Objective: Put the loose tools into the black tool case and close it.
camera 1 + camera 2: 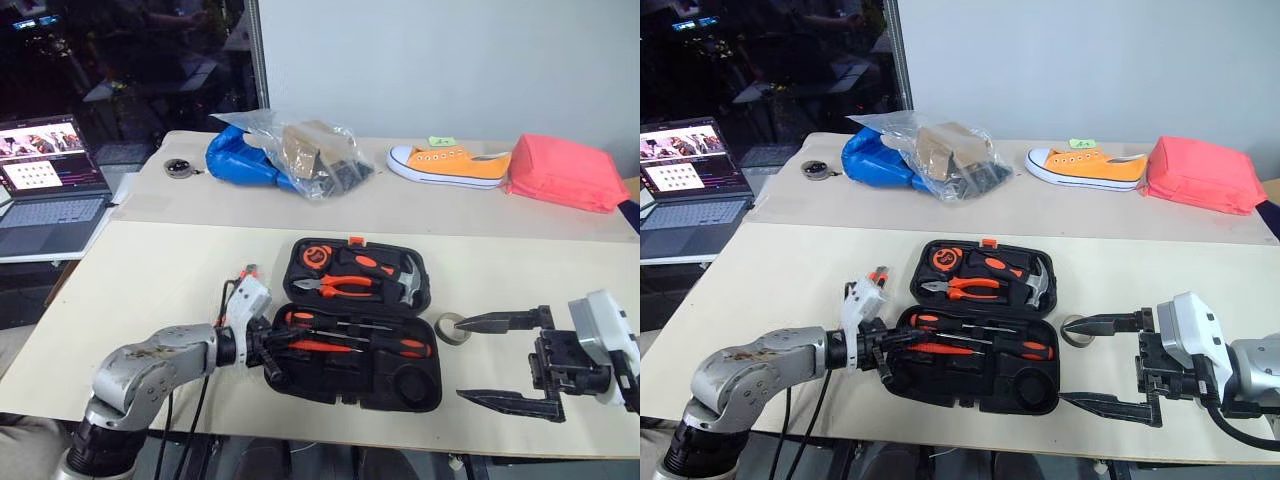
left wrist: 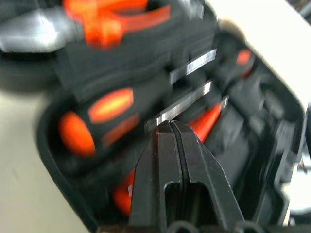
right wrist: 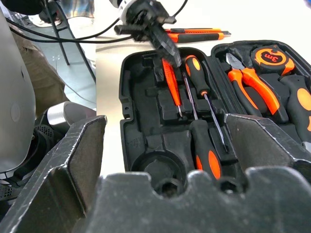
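A: Lying open on the near table [image 1: 120, 290], the black tool case [image 1: 362, 385] held which tools?

B: Its near half held two orange-and-black screwdrivers [image 3: 200, 80] and a slim red screwdriver [image 3: 171, 83]; its far half held the pliers [image 1: 338, 286], hammer [image 1: 400, 278] and tape measure [image 1: 315, 254].

A: Where was the left gripper [image 1: 272, 352]?

B: At the case's left edge, over the near half, its fingers [image 2: 181, 184] pressed together on nothing, tips close above the red screwdriver.

A: And the right gripper [image 1: 505, 360]?

B: Right of the case, fingers spread wide and pointing left, just beside a tape roll [image 1: 452, 328].

A: Any tool outside?

B: The utility knife [image 3: 194, 34] lay on the table just left of the case. On the far table lay a clear bag [image 1: 300, 155], an orange shoe [image 1: 450, 163] and a pink bundle [image 1: 565, 172]; a laptop [image 1: 45, 190] stood far left.
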Robot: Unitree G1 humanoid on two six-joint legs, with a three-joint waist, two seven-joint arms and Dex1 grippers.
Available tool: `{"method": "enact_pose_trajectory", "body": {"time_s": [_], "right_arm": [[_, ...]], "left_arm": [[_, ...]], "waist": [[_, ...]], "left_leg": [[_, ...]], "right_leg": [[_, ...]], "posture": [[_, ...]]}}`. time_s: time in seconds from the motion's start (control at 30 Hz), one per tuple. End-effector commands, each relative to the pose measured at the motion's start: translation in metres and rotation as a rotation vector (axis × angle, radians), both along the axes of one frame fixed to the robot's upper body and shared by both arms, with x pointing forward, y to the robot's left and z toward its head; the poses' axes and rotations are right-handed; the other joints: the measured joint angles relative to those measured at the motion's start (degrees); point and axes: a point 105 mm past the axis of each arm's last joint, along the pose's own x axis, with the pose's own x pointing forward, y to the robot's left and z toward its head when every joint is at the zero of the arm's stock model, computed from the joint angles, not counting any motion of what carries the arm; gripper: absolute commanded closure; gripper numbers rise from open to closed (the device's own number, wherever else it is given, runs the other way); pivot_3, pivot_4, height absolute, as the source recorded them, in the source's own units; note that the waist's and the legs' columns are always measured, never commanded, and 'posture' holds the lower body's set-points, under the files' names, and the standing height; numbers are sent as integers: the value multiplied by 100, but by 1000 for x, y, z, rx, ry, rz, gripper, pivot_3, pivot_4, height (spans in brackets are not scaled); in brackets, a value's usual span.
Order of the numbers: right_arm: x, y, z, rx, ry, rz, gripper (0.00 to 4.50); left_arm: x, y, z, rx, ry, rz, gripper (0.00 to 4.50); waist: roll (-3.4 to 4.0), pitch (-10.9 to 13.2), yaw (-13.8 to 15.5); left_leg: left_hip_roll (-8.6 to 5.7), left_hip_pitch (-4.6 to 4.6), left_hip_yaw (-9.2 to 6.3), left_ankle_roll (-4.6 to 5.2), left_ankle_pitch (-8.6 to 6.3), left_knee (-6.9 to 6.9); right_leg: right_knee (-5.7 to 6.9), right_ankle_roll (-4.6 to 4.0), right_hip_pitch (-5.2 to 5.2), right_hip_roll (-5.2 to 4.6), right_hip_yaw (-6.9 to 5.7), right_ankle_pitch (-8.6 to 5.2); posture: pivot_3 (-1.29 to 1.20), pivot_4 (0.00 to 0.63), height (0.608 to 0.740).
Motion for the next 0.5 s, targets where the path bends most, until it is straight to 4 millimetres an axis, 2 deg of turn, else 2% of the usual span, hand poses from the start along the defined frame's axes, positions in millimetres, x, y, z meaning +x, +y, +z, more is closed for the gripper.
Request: {"method": "enact_pose_trajectory", "body": {"time_s": [0.03,0.13,0.2,0.27,0.4,0.5], "right_arm": [[-2,4,7,-2,-31,15,0],[-2,4,7,-3,-32,15,0],[-1,4,7,-1,-33,16,0],[-1,4,7,-1,-34,16,0],[0,5,7,3,-38,19,0],[2,6,7,6,-41,23,0]], "left_arm": [[1,6,-16,41,78,50,4451],[1,-1,-8,-22,45,29,4451],[3,-8,15,-169,-30,18,4451],[6,-7,27,-235,-77,36,4451],[18,-3,35,-252,-125,91,4451],[23,-4,31,-223,-130,103,4451]], "waist": [[1,0,14],[1,-1,8],[1,-1,5],[-2,1,-12],[-5,3,4],[-10,6,6]], "left_leg": [[-1,1,-1,0,0,1],[-1,8,0,0,0,2],[-1,9,1,0,0,2],[0,1,3,0,0,1],[2,-9,-4,0,0,-1],[-4,-10,-3,0,0,-1]], "right_leg": [[0,2,3,-1,-2,-1],[0,10,8,-2,1,-4],[0,9,9,-3,2,-4],[0,5,2,-3,4,-1],[-1,-19,-7,4,-4,10],[-2,-18,-7,0,-3,9]], "posture": [[0,150,740],[0,150,740],[0,150,740],[0,150,740],[0,150,740],[0,150,740]]}}
